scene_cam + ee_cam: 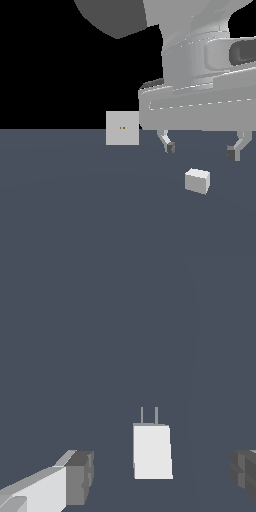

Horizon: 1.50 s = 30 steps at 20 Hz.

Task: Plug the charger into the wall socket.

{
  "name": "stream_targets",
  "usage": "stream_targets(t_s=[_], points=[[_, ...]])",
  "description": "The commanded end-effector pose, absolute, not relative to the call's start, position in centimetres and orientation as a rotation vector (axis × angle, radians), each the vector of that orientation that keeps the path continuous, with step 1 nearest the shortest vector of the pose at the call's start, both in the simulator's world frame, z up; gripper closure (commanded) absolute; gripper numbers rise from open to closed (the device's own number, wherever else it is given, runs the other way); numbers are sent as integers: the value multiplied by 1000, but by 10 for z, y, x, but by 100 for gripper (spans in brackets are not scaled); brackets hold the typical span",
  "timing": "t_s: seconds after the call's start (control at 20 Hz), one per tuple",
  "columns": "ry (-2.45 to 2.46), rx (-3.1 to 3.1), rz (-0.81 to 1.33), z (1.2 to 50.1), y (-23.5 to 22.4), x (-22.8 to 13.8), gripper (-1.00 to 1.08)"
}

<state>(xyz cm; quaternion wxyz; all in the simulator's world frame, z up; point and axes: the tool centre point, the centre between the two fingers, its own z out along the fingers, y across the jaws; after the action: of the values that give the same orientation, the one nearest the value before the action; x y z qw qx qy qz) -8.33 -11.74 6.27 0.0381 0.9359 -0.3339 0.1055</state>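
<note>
Exterior view, left to right. Wall socket point(122, 128): flat light-grey square plate, upright, standing on the dark blue-grey floor point(60, 200) where that surface meets the black backdrop. Two tiny yellowish dots at the plate's centre. No floor edges or corners in frame, so placement is relative only.

Just to the exterior view's right of the socket: the big pale arm body, filling the upper right. Its lower housing overlaps the socket's upper right corner in the picture; cannot tell whether they touch.

Gripper point(201, 150) hangs under that housing, fingers wide apart, dark pads at the tips, nothing between them. One fingertip point(170, 147) sits near the socket's lower right; the other is well toward the exterior view's right.

Charger point(197, 180): small off-white block lying on the floor, below the gap between the fingers, untouched. Nearer the camera than the socket and well apart from it.

Wrist view. Charger point(152, 451) lies between the two finger pads point(80, 477), clear of both. Two thin prongs point(149, 415) stick out of one end, side by side. Gripper midpoint point(162, 476) falls over the block's lower edge. Floor point(100, 331) fills everything else.
</note>
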Motion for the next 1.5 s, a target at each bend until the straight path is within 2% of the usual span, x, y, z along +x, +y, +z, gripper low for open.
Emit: stream_targets(t_s=[0.0,1.0,1.05,1.45], points=[[-1024,2871,324,63,-117,-83,-92],[-1031,2870,325,12,-117,-84,-92],[-1031,2870,325,12,-117,-84,108],[-1031,2870,325,12,-117,-84,108]])
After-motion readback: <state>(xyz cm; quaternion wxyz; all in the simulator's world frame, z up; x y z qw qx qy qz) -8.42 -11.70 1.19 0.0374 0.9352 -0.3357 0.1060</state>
